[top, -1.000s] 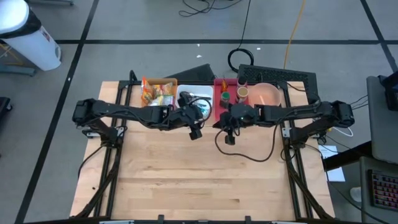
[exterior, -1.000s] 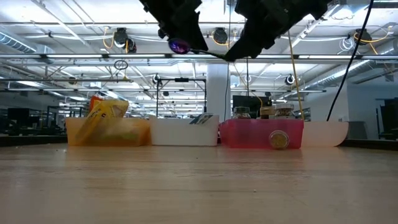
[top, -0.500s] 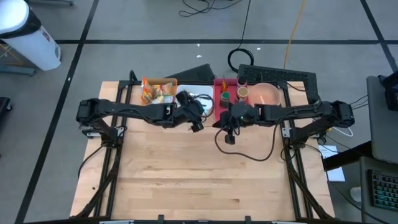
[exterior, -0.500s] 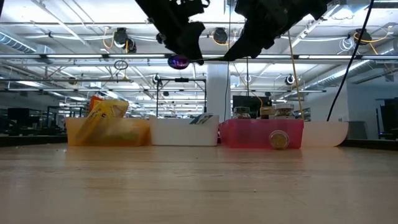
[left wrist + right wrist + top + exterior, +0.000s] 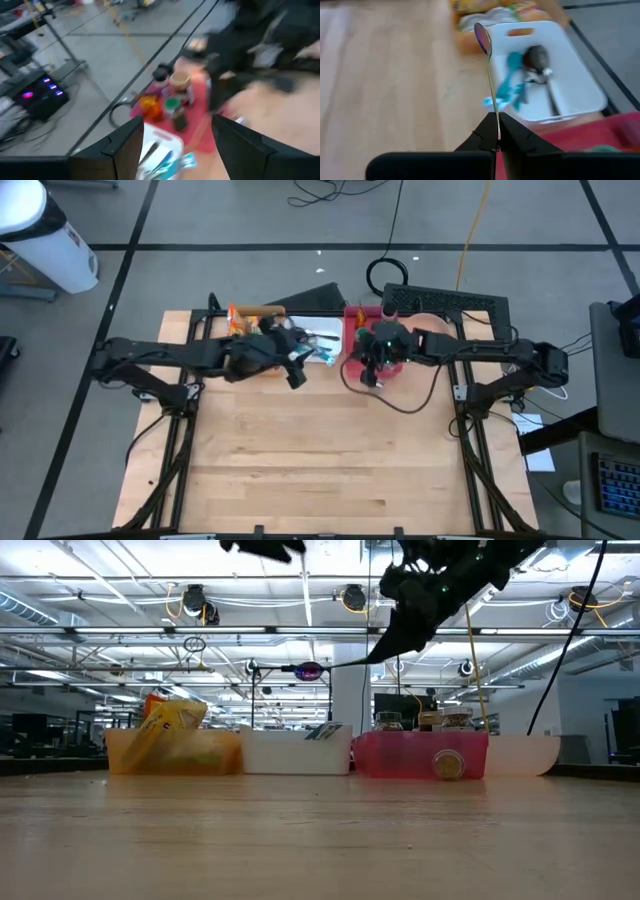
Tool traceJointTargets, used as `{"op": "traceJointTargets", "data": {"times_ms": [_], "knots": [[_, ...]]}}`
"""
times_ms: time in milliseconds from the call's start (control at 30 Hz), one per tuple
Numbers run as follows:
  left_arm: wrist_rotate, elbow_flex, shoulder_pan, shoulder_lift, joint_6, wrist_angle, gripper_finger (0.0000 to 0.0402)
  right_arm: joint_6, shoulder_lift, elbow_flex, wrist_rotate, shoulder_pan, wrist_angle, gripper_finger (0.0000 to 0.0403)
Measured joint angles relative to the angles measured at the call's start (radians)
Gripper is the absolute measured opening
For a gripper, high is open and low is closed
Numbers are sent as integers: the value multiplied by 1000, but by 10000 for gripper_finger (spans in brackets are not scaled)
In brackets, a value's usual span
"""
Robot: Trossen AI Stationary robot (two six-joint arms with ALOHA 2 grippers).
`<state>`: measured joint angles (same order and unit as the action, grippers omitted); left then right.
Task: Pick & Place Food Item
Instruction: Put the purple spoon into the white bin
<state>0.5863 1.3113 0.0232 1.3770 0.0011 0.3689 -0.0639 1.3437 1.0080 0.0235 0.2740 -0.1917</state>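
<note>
The right gripper [image 5: 496, 131] has its fingers clenched on a thin spoon [image 5: 486, 65], held in the air above the border between the white and red bins in the upper middle of the high view. The left gripper [image 5: 296, 368] hangs beside it with fingers released, holding nothing. At the back edge of the desk [image 5: 320, 470] stand an orange bin [image 5: 172, 752] with snack bags [image 5: 165, 716], the white bin with utensils, and a red bin [image 5: 420, 754] with jars [image 5: 179, 84]. The arms partly cover these bins from above.

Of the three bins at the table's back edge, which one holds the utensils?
The white middle bin, between the orange and red bins; it alone holds utensils.
</note>
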Motion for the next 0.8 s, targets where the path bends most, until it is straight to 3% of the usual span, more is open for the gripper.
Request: {"op": "traceJointTargets", "data": {"times_ms": [233,800], "knots": [[-28,1,75,-77,-90,-51,241,53,50,17,-56,78,64,0],[18,1,155,-74,-92,-53,241,133,476,371,-182,85,-50,0]]}}
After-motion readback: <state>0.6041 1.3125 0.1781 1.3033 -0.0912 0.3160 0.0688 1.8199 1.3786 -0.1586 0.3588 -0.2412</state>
